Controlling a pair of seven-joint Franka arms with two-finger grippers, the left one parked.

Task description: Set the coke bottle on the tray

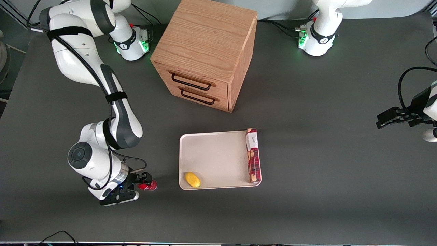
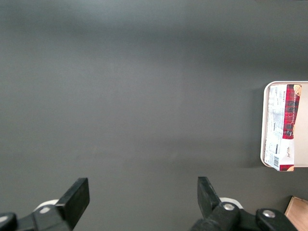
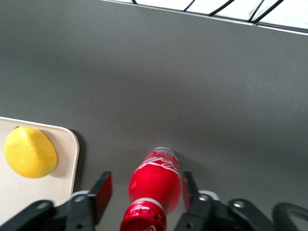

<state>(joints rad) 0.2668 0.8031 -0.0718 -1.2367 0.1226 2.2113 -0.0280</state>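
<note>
The coke bottle (image 1: 149, 185) (image 3: 156, 180), small and red with a red cap and white lettering, rests on the dark table a short way from the tray, toward the working arm's end. My right gripper (image 1: 143, 181) (image 3: 146, 186) is open, with one finger on each side of the bottle. A gap shows between one finger and the bottle. The off-white tray (image 1: 215, 153) (image 3: 19, 197) lies flat in front of the cabinet, nearer the front camera.
A yellow lemon (image 1: 192, 179) (image 3: 30, 152) sits in the tray's corner closest to the bottle. A long red biscuit box (image 1: 253, 155) (image 2: 284, 127) lies along the tray's edge toward the parked arm. The wooden drawer cabinet (image 1: 205, 51) stands farther back.
</note>
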